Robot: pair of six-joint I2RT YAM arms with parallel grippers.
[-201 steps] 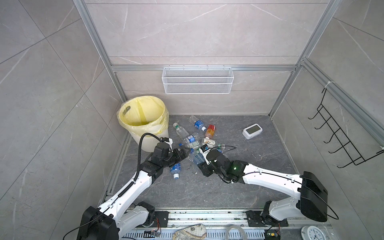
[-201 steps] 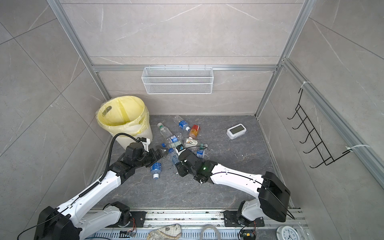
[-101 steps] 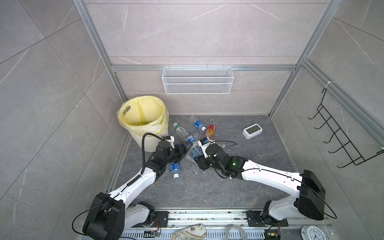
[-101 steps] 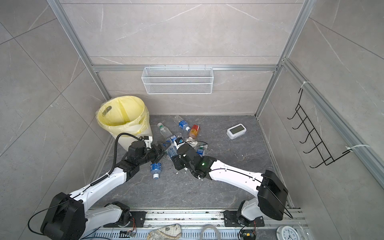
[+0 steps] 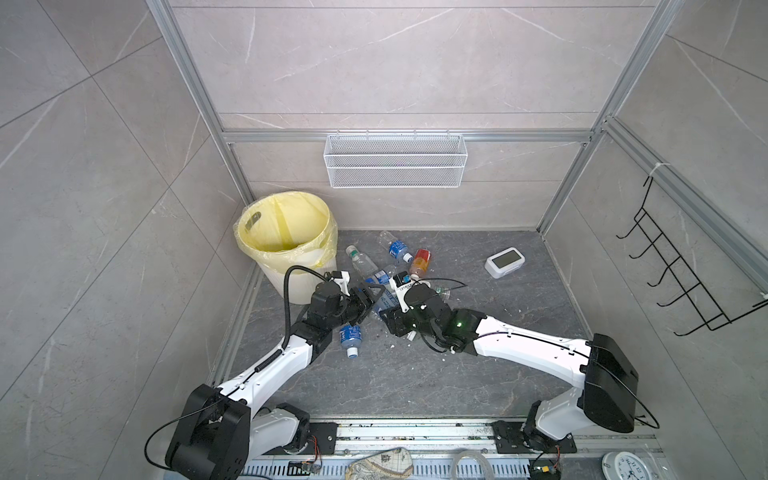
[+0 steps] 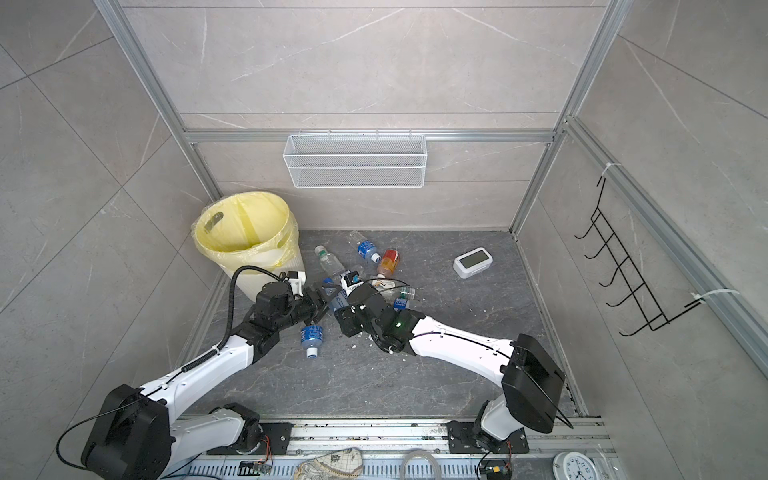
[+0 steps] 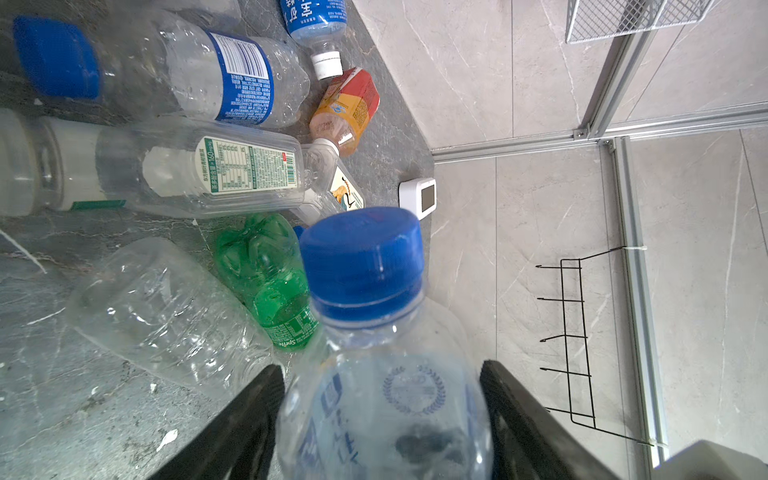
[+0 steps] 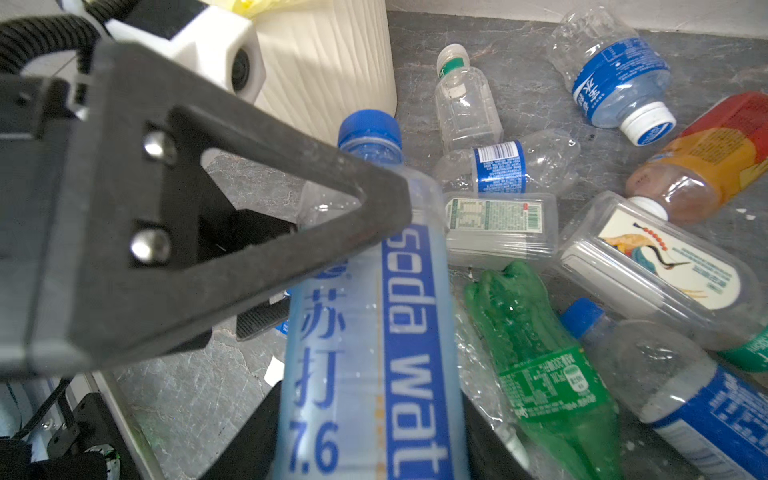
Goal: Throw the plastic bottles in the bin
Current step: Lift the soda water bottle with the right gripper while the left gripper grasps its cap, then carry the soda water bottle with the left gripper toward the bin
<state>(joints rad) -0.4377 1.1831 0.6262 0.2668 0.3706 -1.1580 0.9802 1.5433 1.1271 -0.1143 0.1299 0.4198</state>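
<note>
right gripper pinching blue-cap bottle, label reads "soda wat…", "7.6". left gripper fingers pressed on same bottle's sides. green bottle: "Sprite".

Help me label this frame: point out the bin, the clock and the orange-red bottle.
bin (image 5: 272, 270): in a top view, front wall.
clock (image 5: 506, 260): in a top view, screen.
orange-red bottle (image 7: 349, 104): left wrist view, label.

Left hand and right hand meet at one bottle
</note>
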